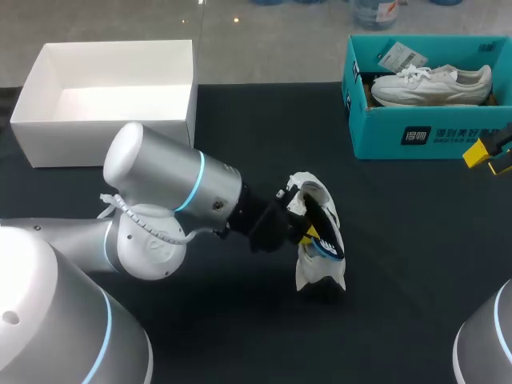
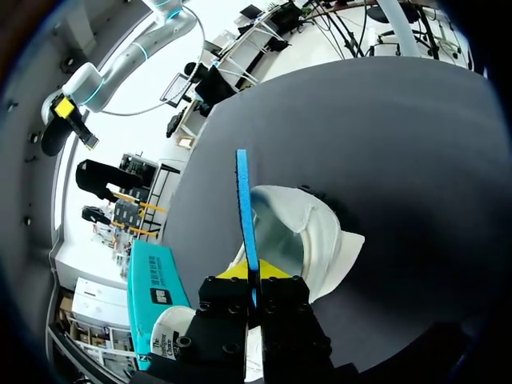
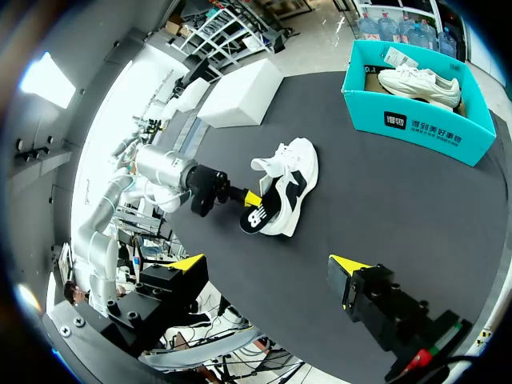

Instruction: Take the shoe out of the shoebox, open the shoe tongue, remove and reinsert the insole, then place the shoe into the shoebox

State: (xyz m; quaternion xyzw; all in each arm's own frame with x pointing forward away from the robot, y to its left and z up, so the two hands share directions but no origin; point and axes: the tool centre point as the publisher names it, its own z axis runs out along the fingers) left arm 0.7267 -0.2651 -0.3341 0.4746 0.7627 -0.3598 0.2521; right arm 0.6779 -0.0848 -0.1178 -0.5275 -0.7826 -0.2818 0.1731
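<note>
A white shoe [image 1: 320, 264] stands on the black table near the middle, its opening facing my left gripper [image 1: 308, 234]. That gripper is shut on the insole [image 2: 245, 208], a thin blue-edged sheet that sticks up out of the shoe's opening [image 2: 308, 228]. From the right wrist view the insole [image 3: 260, 212] shows a dark top face against the shoe [image 3: 292, 184]. The teal shoebox [image 1: 432, 136] sits at the back right and holds a second white shoe [image 1: 432, 84]. Beside the shoebox's right end my right gripper [image 1: 490, 156] stands open and empty; in its own view it [image 3: 268, 264] hangs well off from the shoe.
A white open box [image 1: 104, 100] sits at the back left. My left arm [image 1: 168, 192] stretches across the table's left half. The teal shoebox [image 3: 416, 112] and the white box [image 3: 240, 92] lie beyond the shoe in the right wrist view.
</note>
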